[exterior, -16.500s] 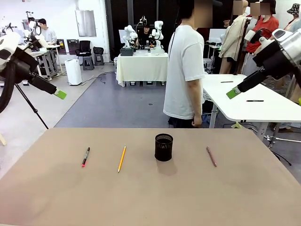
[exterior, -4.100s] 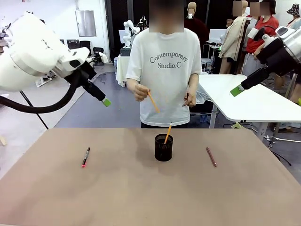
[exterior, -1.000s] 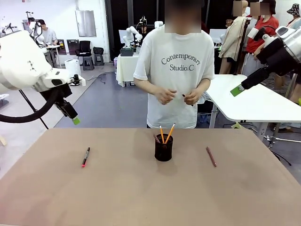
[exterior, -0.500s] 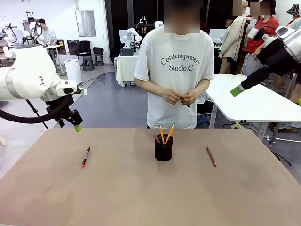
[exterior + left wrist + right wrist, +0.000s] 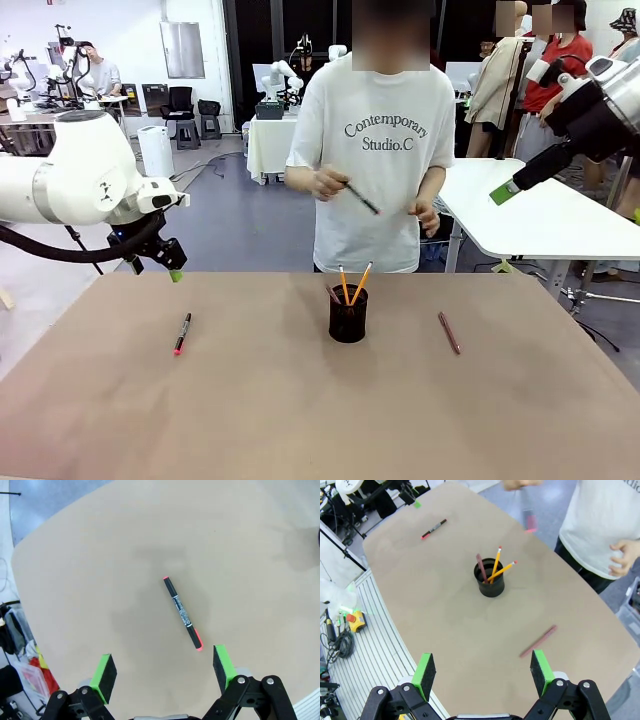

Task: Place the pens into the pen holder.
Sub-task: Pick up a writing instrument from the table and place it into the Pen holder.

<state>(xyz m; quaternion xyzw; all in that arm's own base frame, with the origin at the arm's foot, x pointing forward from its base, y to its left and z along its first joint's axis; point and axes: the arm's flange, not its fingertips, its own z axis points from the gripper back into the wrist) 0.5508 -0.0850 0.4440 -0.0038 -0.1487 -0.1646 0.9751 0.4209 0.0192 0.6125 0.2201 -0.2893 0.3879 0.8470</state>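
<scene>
A robotics lab: draped worktable (image 5: 300,145) at twelve o'clock, office chairs (image 5: 181,101) at eleven, cables (image 5: 340,642) and an emergency-stop box (image 5: 354,621) beside the surface (image 5: 445,625).

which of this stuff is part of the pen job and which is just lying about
In the job: black marker and brownish-pink pen lying on the table; pen holder with two orange pencils and a brownish stick in it; dark pen in the person's hand.
Just lying about: white side table; yellow box with a red button, on the ribbed metal surface beside the table.
</scene>
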